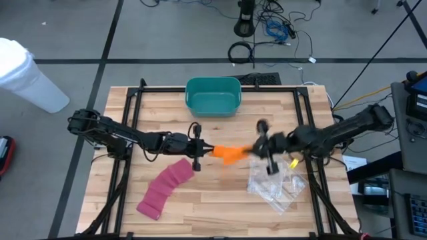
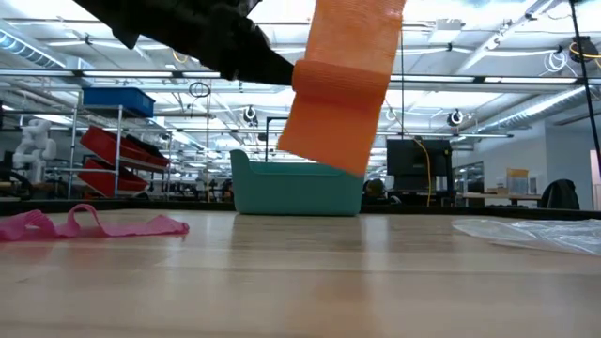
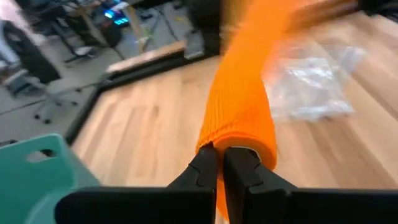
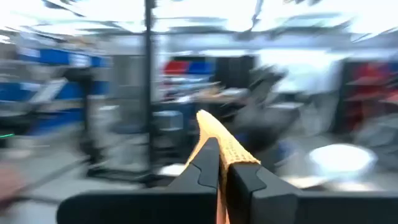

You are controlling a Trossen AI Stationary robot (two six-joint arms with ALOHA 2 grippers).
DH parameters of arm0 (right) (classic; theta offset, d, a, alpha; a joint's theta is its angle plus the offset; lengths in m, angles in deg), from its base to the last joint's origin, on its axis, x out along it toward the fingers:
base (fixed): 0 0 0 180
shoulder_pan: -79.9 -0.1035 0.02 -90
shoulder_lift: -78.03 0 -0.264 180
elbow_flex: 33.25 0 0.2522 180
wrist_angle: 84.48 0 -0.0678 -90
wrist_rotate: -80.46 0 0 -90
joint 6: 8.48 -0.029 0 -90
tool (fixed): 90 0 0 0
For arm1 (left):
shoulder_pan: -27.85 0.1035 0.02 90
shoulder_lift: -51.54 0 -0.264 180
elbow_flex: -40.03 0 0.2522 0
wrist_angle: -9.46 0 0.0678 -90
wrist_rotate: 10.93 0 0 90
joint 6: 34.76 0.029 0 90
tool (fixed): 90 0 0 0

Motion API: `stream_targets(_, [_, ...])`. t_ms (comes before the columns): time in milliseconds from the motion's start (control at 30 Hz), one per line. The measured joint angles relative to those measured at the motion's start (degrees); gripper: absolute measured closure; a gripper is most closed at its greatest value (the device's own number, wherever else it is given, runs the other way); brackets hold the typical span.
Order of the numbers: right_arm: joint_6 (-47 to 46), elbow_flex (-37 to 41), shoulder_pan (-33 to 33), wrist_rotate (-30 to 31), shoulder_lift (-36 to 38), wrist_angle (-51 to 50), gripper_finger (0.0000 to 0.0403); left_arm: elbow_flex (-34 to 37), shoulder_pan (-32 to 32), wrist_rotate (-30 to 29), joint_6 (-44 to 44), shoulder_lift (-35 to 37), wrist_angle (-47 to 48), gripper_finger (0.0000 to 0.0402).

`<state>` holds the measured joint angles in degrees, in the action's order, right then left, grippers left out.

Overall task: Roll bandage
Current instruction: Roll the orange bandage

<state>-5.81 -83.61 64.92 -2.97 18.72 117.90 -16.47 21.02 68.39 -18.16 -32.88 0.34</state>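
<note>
The orange knitted elastic bandage point(image 1: 230, 154) hangs in the air above the middle of the wooden slatted bench point(image 1: 220, 200), stretched between the two claws and clear of the boards in the low view. The left claw point(image 1: 203, 149) has its fingers pinched tight on the partly rolled end, where a fat orange coil wraps just ahead of its tips. The right claw point(image 1: 257, 151) is likewise closed on the other end, a thin strip of the fabric gripped edge-on between its fingers.

Judged from this, the unrolling is under way: a short span of loose bandage remains between the claws. The next move likely calls for the right claw to open and let go of its end.

Below and to the outer side of the left claw a pink unrolled bandage point(image 1: 163, 187) lies flat on the bench. Under the right claw sits a crumpled clear plastic bag point(image 1: 277, 187). Beyond both claws, at the far edge, stands a teal plastic bin point(image 1: 213, 97).
</note>
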Motion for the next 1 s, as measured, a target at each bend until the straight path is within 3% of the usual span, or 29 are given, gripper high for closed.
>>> stream_targets(100, [4.45, -4.58, 2.81, 8.61, 4.47, -12.23, 0.0403, 0.0, -0.34, 3.62, 0.7, -0.46, 0.12, 0.0398])
stream_targets(200, [3.12, -7.04, 6.35, 14.9, 6.73, -23.14, 0.0403, -0.02, -1.01, 7.27, 2.31, -0.46, -0.26, 0.0398])
stream_targets(300, [-2.16, -7.28, 9.25, 15.55, 7.15, -31.55, 0.0398, -0.01, -2.11, 8.95, 4.04, -0.46, -1.54, 0.0398])
stream_targets(400, [-6.03, -7.26, 10.55, 11.74, 6.29, -37.87, 0.0372, -0.02, -3.07, 9.2, 6.15, -0.46, -5.43, 0.0398])
stream_targets(633, [-4.8, -7.24, 9.69, 8.31, 4.16, -41.94, 0.0259, -0.02, -3.43, 9.13, 6.76, -0.41, -14.84, 0.0398])
stream_targets(733, [-3.01, -7.14, 8.81, 14.15, 4.16, -45.3, 0.0225, -0.02, -3.43, 8.23, 6.67, -0.41, -17.31, 0.0398])
stream_targets(833, [-1.28, -4.75, 7.99, 18.56, 4.66, -44.61, 0.0211, -0.02, -3.48, 4.88, 6.38, 0.51, -17.15, 0.0398])
stream_targets(1000, [-3.21, 1.23, 7.95, 18.83, 6.3, -40.04, 0.0211, -0.02, -3.06, 2.19, 4.68, 2.9, -16.24, 0.0398])
